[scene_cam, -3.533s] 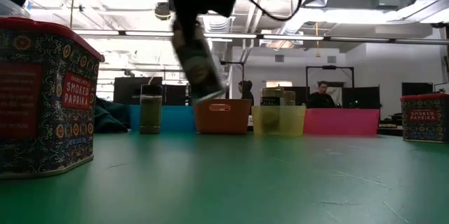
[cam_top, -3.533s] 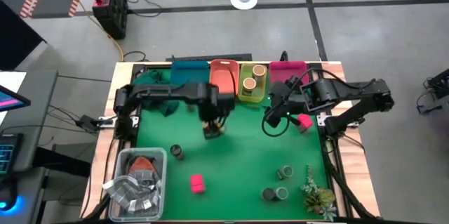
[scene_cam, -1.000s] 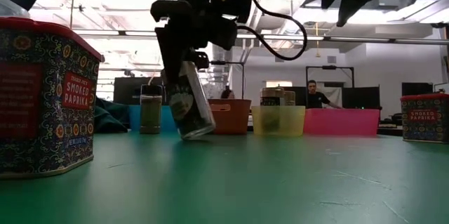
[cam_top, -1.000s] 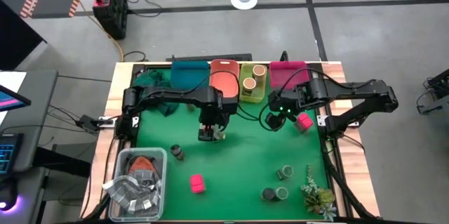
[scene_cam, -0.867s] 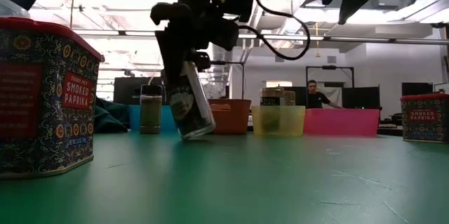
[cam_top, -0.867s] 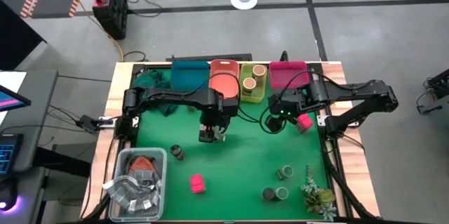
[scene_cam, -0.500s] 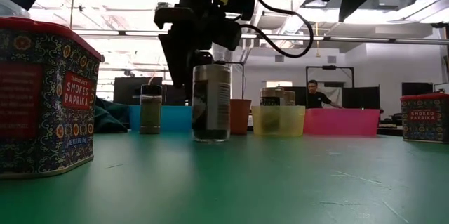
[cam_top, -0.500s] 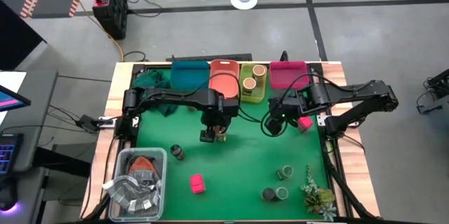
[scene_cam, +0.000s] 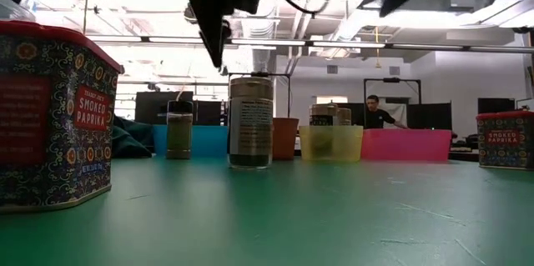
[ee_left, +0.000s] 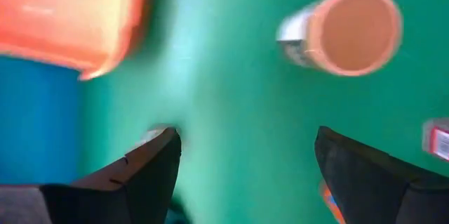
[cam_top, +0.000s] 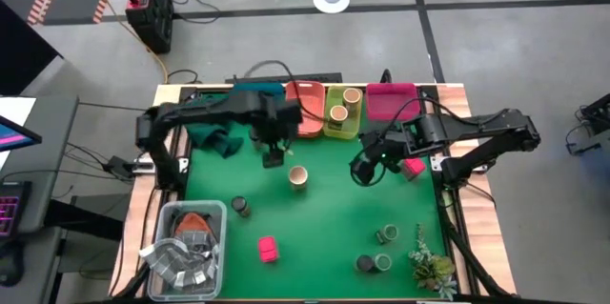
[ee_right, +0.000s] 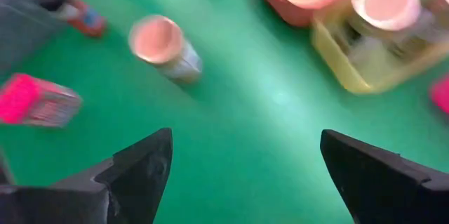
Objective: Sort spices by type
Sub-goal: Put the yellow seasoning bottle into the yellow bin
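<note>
Tan-topped spice jar (cam_top: 298, 178) stands upright mid-surface, free. The left gripper (cam_top: 274, 155) hovers open and empty toward the far edge; the right gripper (cam_top: 363, 169), seemingly open too, holds nothing.

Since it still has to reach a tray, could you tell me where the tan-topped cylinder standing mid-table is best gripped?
Grip the tan-topped cylinder across its round body just below the top, coming straight down: it stands upright and apart from everything else.

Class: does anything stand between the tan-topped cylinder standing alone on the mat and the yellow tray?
Nothing visible does. The tan-topped cylinder stands upright on bare green mat, and the stretch toward the yellow tray is open.
</note>
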